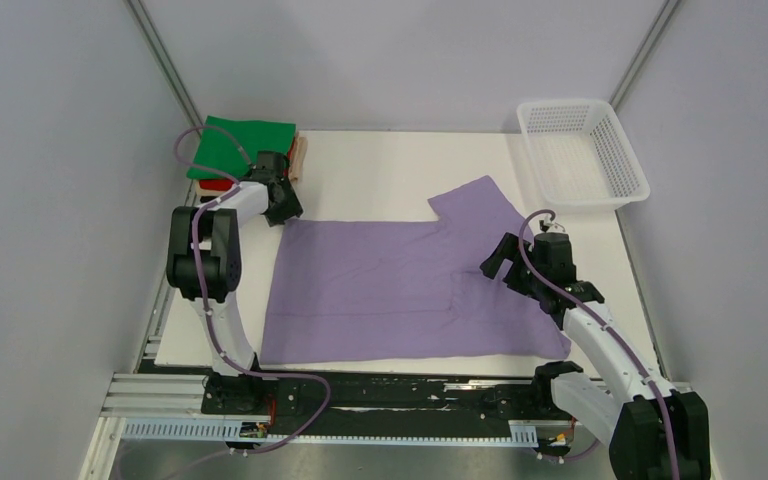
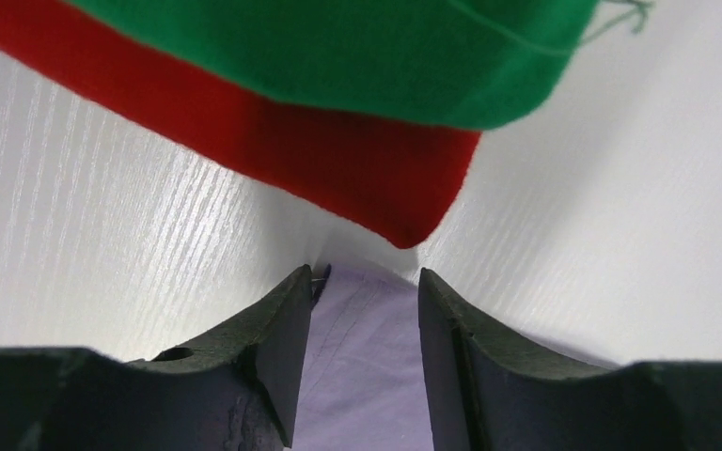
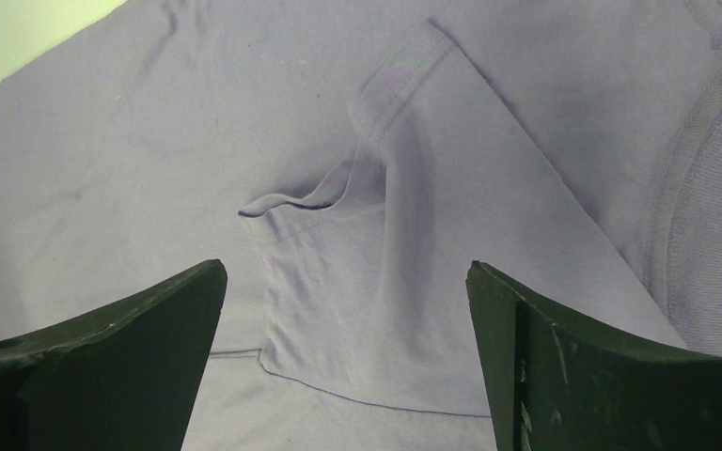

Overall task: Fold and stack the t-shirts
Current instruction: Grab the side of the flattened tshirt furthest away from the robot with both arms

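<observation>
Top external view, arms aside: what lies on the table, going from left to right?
folded green t-shirt → spread lavender t-shirt → white mesh basket

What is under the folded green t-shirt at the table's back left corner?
A folded red t-shirt lies directly under the folded green t-shirt; a tan cloth edge pokes out on the right. The green one covers most of what is below.

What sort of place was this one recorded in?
Probably a robotics lab cell: plain grey partition walls enclose a white table, and the left arm and right arm are bolted to a metal rail at its near edge.
</observation>
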Controlling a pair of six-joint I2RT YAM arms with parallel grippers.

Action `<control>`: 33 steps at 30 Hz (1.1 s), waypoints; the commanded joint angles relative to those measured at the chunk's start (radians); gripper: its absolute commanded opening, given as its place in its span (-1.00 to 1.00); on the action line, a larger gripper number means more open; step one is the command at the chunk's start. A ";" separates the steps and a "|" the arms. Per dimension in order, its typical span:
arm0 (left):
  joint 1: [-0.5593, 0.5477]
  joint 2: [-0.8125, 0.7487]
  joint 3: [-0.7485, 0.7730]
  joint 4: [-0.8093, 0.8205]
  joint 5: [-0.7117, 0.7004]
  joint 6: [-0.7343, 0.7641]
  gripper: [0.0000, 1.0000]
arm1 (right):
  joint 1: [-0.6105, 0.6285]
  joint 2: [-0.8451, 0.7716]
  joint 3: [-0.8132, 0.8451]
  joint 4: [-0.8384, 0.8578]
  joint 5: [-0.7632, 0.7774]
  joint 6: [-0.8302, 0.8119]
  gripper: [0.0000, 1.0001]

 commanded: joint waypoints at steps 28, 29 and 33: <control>-0.081 0.082 0.148 -0.221 -0.235 0.029 -0.30 | -0.002 0.016 0.030 0.030 0.030 -0.026 1.00; -0.081 0.090 0.152 -0.224 -0.234 0.029 -0.30 | -0.003 0.016 0.031 0.029 0.032 -0.026 1.00; -0.081 0.109 0.170 -0.232 -0.240 0.030 -0.30 | -0.003 0.017 0.032 0.029 0.035 -0.026 1.00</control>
